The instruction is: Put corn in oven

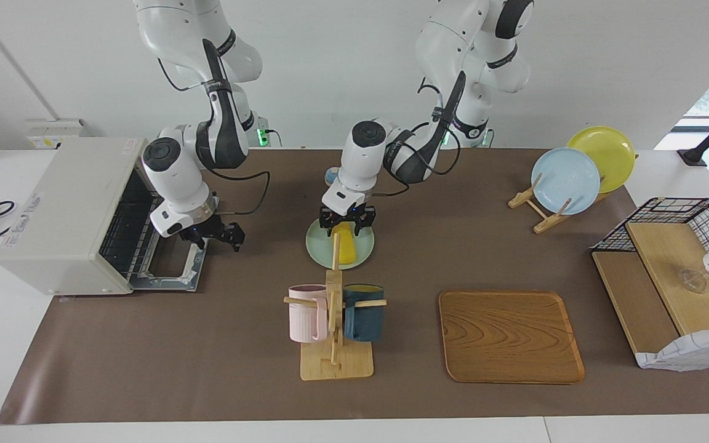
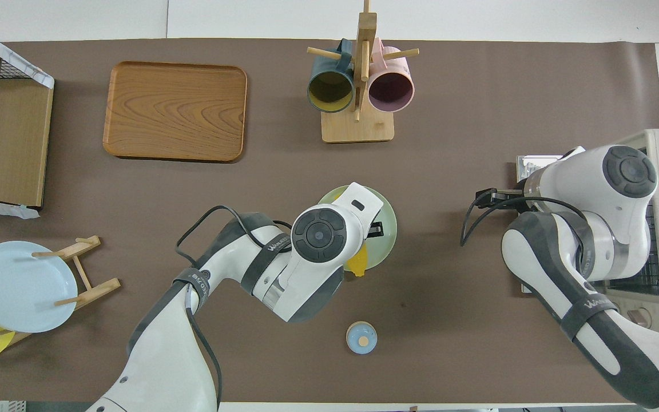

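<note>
On the green plate (image 1: 360, 252), the corn (image 1: 346, 248) lies beneath the left gripper (image 1: 345, 225).

Two glossy white arms (image 1: 360, 160) — dark grey joint bands, black looping cables, black tools.

Facing and overhead cameras, turned opposite ways, share the table (image 1: 207, 369).

We see a matt brown covering (image 1: 207, 344) like paper over the table. The tray (image 1: 510, 336) shows smooth, grained wood, as does the paler mug rack (image 1: 335, 344). The oven (image 1: 65, 212) looks like matt off-white painted metal, its rack (image 1: 122, 229) dark wire. The plates (image 1: 564, 181) gleam glossy; the corn (image 1: 346, 247) looks smooth, plastic-like.
</note>
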Tool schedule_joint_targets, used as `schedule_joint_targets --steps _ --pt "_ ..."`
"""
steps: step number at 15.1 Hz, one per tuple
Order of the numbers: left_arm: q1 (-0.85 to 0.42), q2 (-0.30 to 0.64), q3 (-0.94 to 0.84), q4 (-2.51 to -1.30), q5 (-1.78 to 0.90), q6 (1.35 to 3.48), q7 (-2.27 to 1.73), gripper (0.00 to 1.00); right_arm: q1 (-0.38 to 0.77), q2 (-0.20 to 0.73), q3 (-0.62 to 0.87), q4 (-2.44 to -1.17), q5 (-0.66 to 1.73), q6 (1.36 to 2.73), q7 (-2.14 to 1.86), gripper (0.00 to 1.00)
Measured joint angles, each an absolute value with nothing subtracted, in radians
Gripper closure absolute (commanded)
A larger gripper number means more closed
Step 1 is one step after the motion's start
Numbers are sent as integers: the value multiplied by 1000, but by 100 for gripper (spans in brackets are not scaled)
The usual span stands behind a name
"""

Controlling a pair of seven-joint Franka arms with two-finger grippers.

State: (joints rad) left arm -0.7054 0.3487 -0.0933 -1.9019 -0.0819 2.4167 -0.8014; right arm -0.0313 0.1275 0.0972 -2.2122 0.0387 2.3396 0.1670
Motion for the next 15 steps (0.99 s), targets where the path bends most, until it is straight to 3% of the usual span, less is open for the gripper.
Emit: schedule_joint_targets --steps 6,11,15 --pt "-469 122 -82 -1846 -82 2042 -654 0 -32 126 109 -2210 39 2290 156 0" --pt "-208 15 -76 -1768 -82 1839 -384 0 -26 95 271 -2086 39 2157 221 0" --pt "-90 -41 -76 -1766 -82 1730 -190 0 139 114 324 -1952 -13 2056 423 0"
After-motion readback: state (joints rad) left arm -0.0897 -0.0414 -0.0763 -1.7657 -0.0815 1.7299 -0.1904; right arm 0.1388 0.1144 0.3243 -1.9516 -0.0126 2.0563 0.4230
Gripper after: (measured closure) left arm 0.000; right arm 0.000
